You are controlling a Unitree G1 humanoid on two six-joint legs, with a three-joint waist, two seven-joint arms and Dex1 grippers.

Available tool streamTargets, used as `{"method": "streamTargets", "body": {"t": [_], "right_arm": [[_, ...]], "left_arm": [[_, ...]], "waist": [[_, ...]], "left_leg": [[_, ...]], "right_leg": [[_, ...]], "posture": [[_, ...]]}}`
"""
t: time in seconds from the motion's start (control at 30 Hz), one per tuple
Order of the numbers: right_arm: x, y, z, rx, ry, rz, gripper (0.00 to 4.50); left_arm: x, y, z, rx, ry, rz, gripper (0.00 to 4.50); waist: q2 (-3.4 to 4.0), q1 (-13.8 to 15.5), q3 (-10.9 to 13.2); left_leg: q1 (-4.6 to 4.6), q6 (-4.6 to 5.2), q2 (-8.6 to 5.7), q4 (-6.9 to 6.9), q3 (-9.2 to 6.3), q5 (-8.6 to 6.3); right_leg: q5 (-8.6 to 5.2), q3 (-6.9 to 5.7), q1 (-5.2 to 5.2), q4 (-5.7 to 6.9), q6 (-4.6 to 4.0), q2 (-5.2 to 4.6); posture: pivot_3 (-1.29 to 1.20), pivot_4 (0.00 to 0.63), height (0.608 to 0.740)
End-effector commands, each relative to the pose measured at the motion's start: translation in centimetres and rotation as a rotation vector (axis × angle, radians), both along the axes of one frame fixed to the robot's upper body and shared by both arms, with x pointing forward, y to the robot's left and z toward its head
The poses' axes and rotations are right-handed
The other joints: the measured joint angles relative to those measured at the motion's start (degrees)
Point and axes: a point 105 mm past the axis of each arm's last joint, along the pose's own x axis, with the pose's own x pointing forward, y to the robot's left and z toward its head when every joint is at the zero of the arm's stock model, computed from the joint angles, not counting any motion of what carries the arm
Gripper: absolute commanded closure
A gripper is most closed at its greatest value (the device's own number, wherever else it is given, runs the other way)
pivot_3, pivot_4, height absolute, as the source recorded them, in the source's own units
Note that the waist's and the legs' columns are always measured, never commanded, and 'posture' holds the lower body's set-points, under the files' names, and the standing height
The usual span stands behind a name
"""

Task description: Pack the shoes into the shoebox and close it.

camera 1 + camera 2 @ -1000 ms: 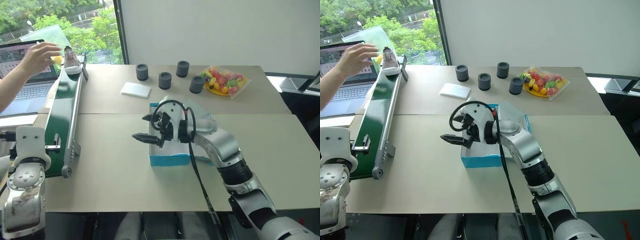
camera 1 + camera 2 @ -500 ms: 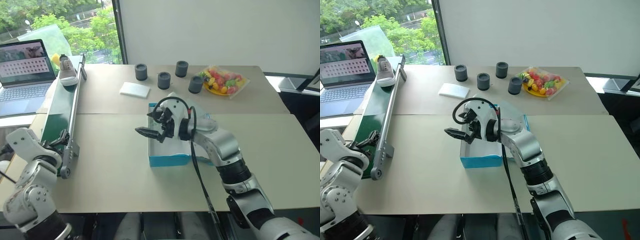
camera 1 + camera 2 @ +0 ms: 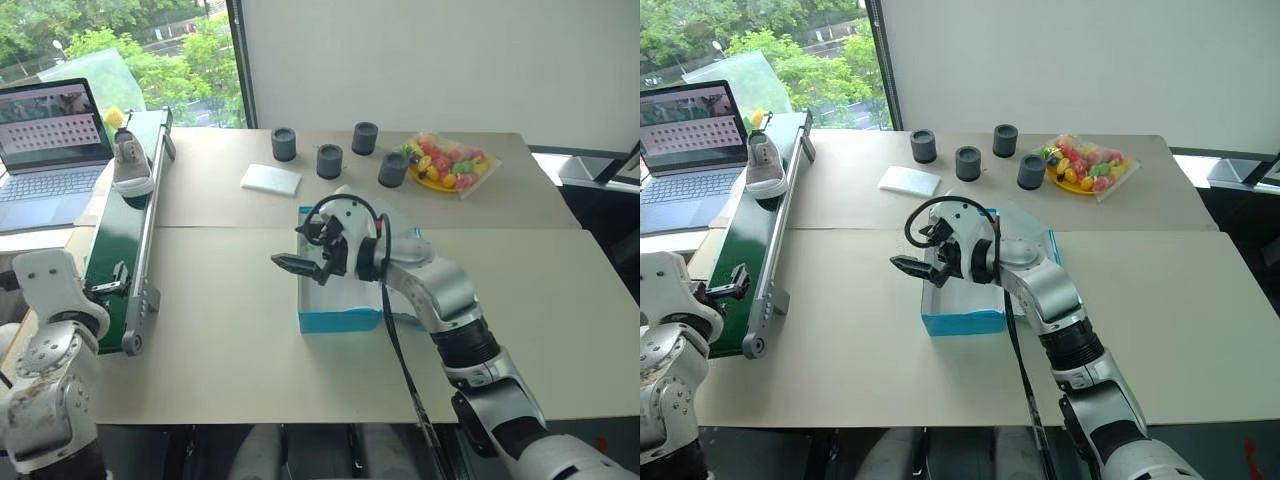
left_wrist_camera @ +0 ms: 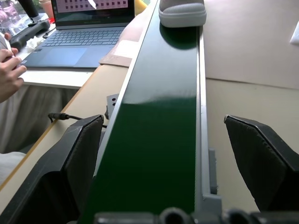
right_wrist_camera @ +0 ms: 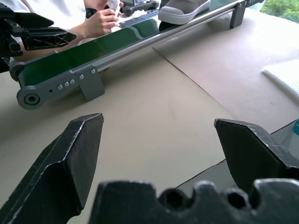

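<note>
Shoe: one light grey-beige low sneaker with a pale sole [image 3: 131, 165] rides the far end of the long green conveyor belt with grey metal side rails [image 3: 120, 240], at the table's left edge, well apart from both grippers.
Shoebox: the rectangular turquoise-blue cardboard box, white inside [image 3: 340, 300], sits open mid-table; no shoe can be seen in the part of the interior that shows.
Left gripper: the left gripper [image 4: 174, 154] waits at the near end of the belt, fingers spread wide on either side of it, grasping nothing.
Right gripper: the right gripper [image 3: 308, 256] hovers at the box's left wall, aimed toward the belt, fingers splayed and empty.
Stage: I judge this the wait for the first shoe; packing has not begun.
Risk, pickup: a late or off-centre closing could knock the sneaker off the belt's end or pinch only the soft upper, letting it swing.
Risk, box: the right arm hangs over the opening, so a careless sweep could shove the box or block the drop.
Bystander: a person's hand [image 4: 10, 70] is near the grey laptop [image 3: 45, 155] beside the belt, close enough to be bumped.
</note>
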Motion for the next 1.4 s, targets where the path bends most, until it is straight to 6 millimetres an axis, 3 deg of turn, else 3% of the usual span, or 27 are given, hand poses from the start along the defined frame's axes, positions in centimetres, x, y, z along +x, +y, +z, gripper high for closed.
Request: {"method": "streamTargets", "body": {"t": [0.03,0.23,0.33,0.73,1.13,1.4], "right_arm": [[0.0,-0.2,1.3,0.032,-0.047,-0.004,0.0],[-0.6,-0.1,1.1,0.029,-0.031,0.043,0.0],[-1.9,0.0,0.5,-0.034,-0.074,0.144,0.0],[-4.4,0.4,-0.7,-0.126,-0.119,0.34,0.0],[-4.4,0.6,-0.5,-0.104,-0.12,0.325,0.0],[-4.4,0.4,-0.1,-0.085,-0.119,0.305,0.0]], "left_arm": [[-0.6,0.7,0.7,-0.037,-0.081,0.068,0.05],[-0.6,0.4,-0.5,-0.038,-0.012,0.049,0.05],[-0.4,-0.4,-1.7,-0.08,0.05,-0.004,0.05],[-0.8,-0.4,-1.8,-0.079,0.116,-0.034,0.05],[-1.3,0.6,-2.2,-0.027,0.19,-0.019,0.05],[-0.8,-0.1,-4.4,-0.081,0.237,-0.035,0.05]], "waist": [[-0.01,0.01,-0.01],[-0.01,0.06,-0.01],[-0.01,0.07,-0.01],[-0.02,-0.28,-0.01],[-0.02,-0.23,-0.01],[-0.02,-0.16,-0.01]], "left_leg": [[0.01,0.0,0.0,0.0,0.01,0.0],[0.01,0.0,0.0,0.0,0.03,0.0],[0.03,0.0,0.0,0.0,0.05,0.0],[0.05,0.0,0.06,0.01,0.21,0.0],[0.05,-0.01,0.07,0.01,0.03,0.0],[0.05,-0.01,0.07,0.01,0.03,-0.01]], "right_leg": [[0.0,0.02,0.01,0.0,0.0,-0.01],[0.0,0.02,0.01,0.0,0.0,0.02],[0.0,0.02,0.04,0.0,0.01,0.02],[0.0,0.01,0.05,0.0,0.01,0.08],[0.0,0.02,0.04,0.0,0.0,0.08],[0.0,0.02,0.03,0.0,0.0,0.07]], "posture": [[0.0,0.15,0.74],[0.0,0.15,0.74],[0.0,0.15,0.74],[0.0,0.15,0.74],[0.0,0.15,0.74],[0.0,0.15,0.74]]}}
